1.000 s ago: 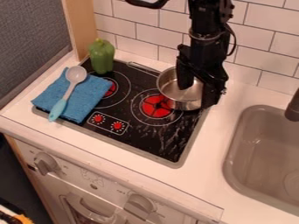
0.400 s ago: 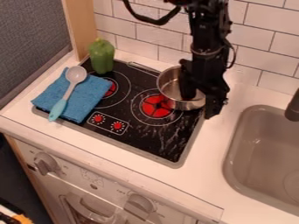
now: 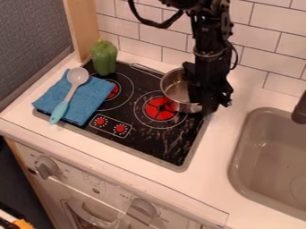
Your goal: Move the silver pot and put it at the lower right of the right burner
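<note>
Silver pot: a round, open silver metal pot (image 3: 173,89), right of centre in the upper half of the frame, over the upper right part of the right burner; a thin metal handle (image 3: 145,68) runs from its rim toward the upper left.
Black gripper: the black gripper (image 3: 204,106) hangs at the right side of the pot, overlapping its rim and wall in the view; I cannot tell whether it is apart, together or clamped on the pot.
Black arm: the jointed black robot arm (image 3: 210,42) comes down from the top edge, right of centre.
Right burner: a red disc with white rings (image 3: 160,108), just right of the frame's middle, on a shiny black cooktop (image 3: 152,138) with a grey border.
Left burner: another red disc with white rings (image 3: 113,91), partly under the towel.
Controls: two small red printed dials (image 3: 101,121) inside a white outline, below the burners.
Towel and spoon: a folded blue cloth towel (image 3: 90,100), left of centre; on it lies a spoon with a pale grey bowl and light blue handle (image 3: 60,111).
Pepper: a green bell pepper (image 3: 104,58) upright at the upper left corner of the cooktop.
Sink: a grey-beige basin (image 3: 254,156) at the right edge, under a dark faucet (image 3: 300,109).
</note>
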You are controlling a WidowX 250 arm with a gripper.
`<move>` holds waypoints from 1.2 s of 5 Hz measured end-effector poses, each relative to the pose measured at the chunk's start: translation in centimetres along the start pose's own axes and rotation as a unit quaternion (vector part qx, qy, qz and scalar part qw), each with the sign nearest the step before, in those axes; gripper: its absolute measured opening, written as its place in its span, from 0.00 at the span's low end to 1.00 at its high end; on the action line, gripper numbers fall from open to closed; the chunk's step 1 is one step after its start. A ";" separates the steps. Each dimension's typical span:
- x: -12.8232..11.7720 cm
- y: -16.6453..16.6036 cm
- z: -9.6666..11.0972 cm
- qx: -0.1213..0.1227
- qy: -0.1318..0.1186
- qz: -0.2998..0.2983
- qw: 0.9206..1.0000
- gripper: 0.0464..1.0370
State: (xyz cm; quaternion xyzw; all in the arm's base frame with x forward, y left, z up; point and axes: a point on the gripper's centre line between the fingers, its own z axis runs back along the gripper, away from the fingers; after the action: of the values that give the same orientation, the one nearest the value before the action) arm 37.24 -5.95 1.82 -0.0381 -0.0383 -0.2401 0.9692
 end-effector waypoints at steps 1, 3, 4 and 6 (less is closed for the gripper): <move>0.1 0.1 0.0 0.003 -0.002 -0.008 1.000 0.11; -0.7 -1.0 3.3 -0.003 -0.024 -0.033 0.999 0.04; -2.2 -1.8 6.3 -0.003 -0.050 -0.044 0.998 0.03; -8.3 -2.8 5.1 0.000 -0.024 -0.062 0.998 0.03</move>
State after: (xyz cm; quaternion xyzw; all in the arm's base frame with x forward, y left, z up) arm 28.26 -4.12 6.31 -0.0414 -0.0642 -0.2989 0.9512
